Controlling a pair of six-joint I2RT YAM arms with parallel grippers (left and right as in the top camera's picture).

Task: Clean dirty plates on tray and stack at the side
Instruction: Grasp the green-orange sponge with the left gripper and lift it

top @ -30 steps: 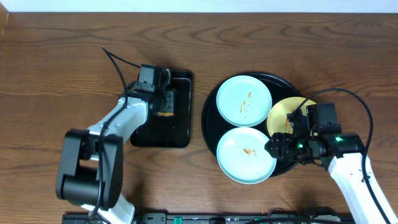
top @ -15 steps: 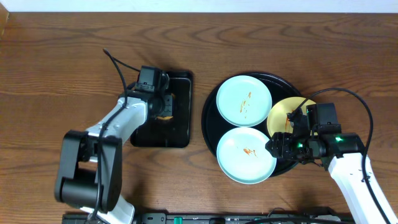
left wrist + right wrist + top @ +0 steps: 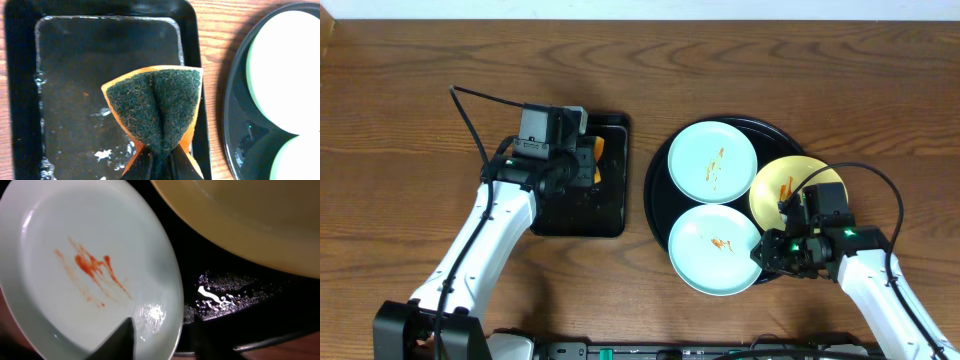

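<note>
left wrist view: a sponge [image 3: 155,107] is pinched by the left gripper [image 3: 161,167] beside the tray [image 3: 237,150]; right wrist view: a plate [image 3: 90,265] on the tray is straddled by the right gripper [image 3: 167,337], jaws apart.

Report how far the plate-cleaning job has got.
Done: nothing cleaned; the near mint plate, far mint plate and yellow plate all lie smeared on the round tray. In hand: the left gripper pinches the sponge above the rectangular tray; the right gripper straddles the near mint plate's rim. Left: wiping and stacking all three.
</note>
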